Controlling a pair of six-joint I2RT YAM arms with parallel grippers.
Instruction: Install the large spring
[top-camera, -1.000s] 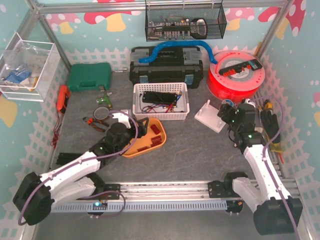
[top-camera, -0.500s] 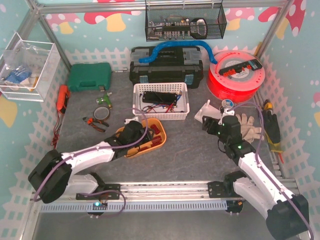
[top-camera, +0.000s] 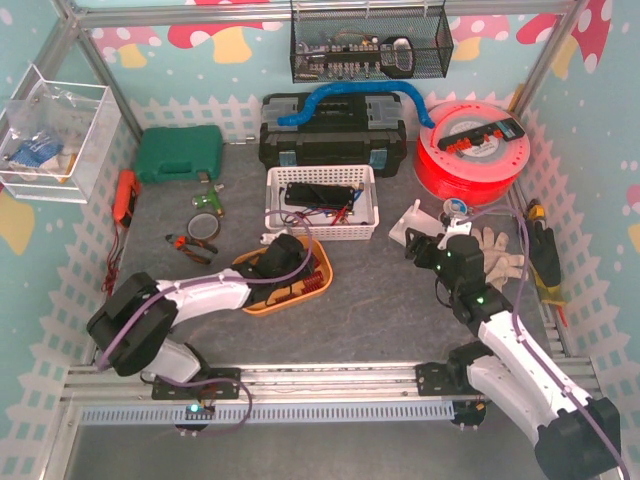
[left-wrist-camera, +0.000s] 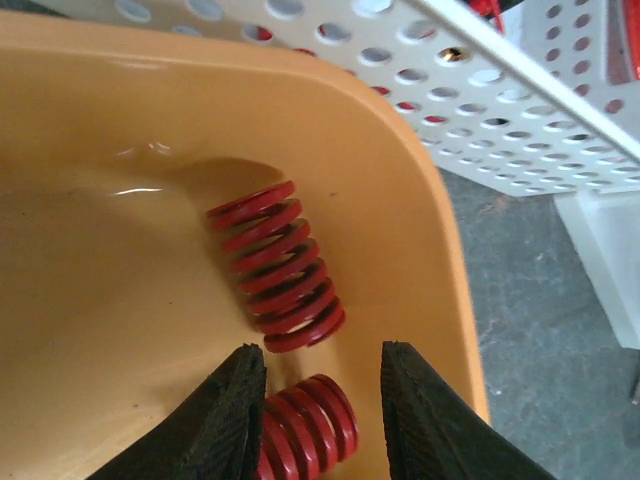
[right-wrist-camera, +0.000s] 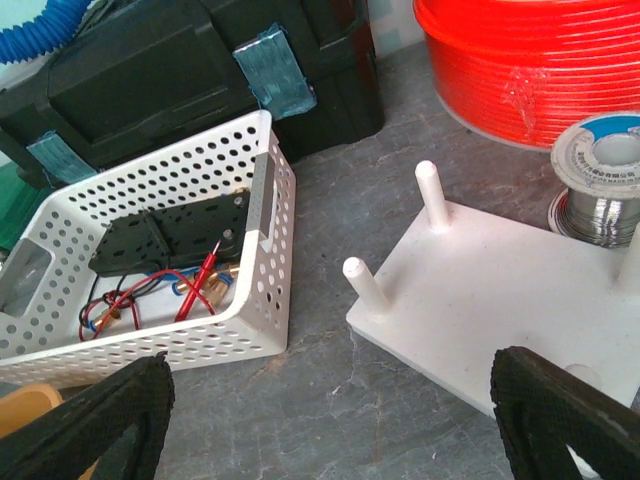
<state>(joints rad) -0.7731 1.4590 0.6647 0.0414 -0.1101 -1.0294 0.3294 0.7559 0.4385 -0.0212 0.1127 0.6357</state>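
In the left wrist view my left gripper (left-wrist-camera: 322, 352) has its jaws drawn close around a red spring (left-wrist-camera: 312, 425) lying in the orange tray (left-wrist-camera: 400, 200). The left pad partly hides the coils, and a thin gap shows beside the right pad at the tip. A second red spring (left-wrist-camera: 280, 265) lies just ahead. From above, the left gripper (top-camera: 285, 258) reaches into that tray (top-camera: 250, 298). My right gripper (right-wrist-camera: 325, 370) stands open and empty over bare table, just short of the white peg plate (right-wrist-camera: 520, 300) with its upright pegs (right-wrist-camera: 362, 285).
A white perforated basket (top-camera: 322, 203) of wires sits behind the tray, and a black toolbox (top-camera: 333, 130) behind that. A red filament spool (top-camera: 470, 150), a solder reel (right-wrist-camera: 605, 180) and gloves (top-camera: 497, 252) crowd the right. Pliers (top-camera: 190, 245) lie at left.
My left arm reached forward into the orange tray and its jaws closed in around a red spring. My right arm swung left toward the peg plate, jaws still wide.
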